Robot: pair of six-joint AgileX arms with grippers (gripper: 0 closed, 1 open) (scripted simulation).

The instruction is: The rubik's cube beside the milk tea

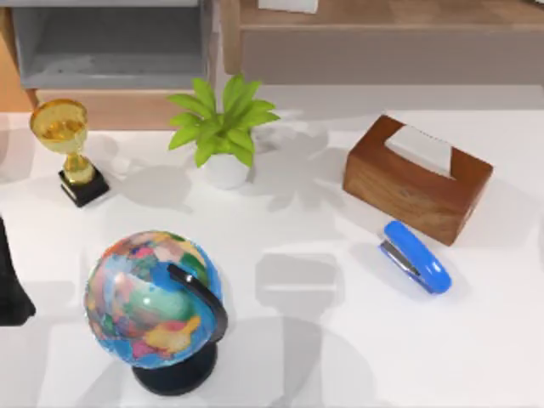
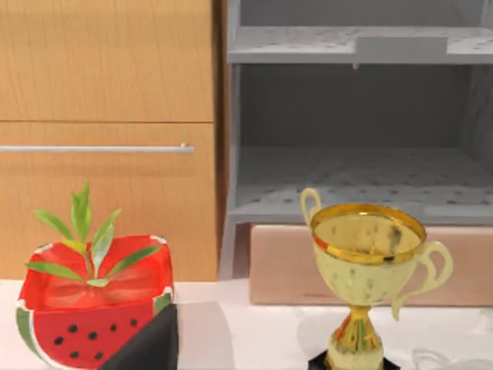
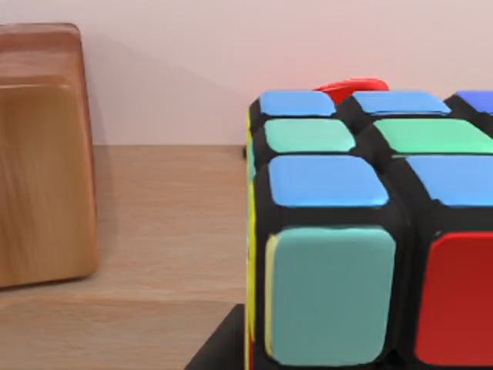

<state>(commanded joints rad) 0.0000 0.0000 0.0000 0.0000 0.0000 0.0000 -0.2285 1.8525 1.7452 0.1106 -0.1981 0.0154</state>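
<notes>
Unlabelled rubik's cube in the right gripper

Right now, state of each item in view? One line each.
rubik's cube: scrambled, held in the right gripper, close to the right wrist camera.
globe: upright on its stand.
trophy: upright on its black base.
potted plant: upright.
tissue box: flat on the table, tissue showing in the slot.
stapler: closed, lying flat.
watermelon planter: upright beside the trophy.
</notes>
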